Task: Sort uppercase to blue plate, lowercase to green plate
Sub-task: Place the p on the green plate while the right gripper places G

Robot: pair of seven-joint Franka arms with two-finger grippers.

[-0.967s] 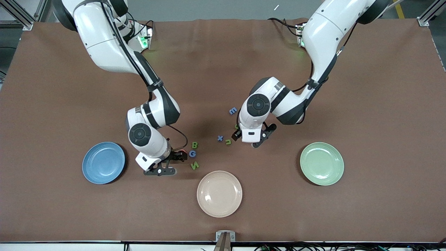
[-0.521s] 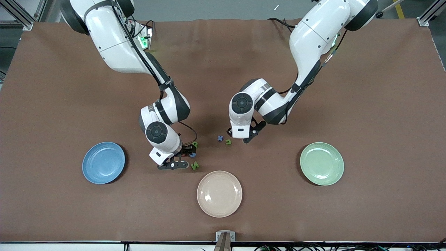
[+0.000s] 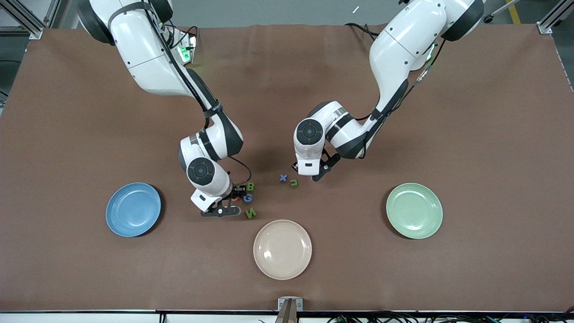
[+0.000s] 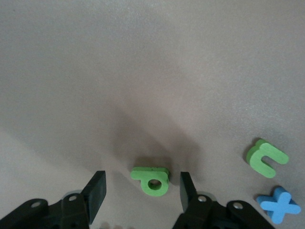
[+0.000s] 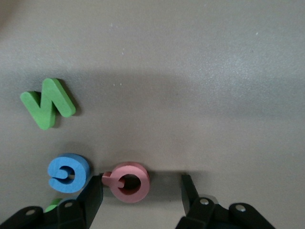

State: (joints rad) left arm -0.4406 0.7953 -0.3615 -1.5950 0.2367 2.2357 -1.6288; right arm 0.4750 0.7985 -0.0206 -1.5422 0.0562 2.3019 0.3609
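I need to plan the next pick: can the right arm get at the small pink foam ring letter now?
Probably yes: the pink foam ring letter lies flat between the right end effector's open fingers, nothing covering it.

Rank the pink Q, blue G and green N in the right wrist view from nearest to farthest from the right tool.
1. Pink Q: on the table between the fingers of the right tool, against one of them.
2. Blue G: just outside that same finger, beside the Q.
3. Green N: farthest, apart from both and clear of the tool.
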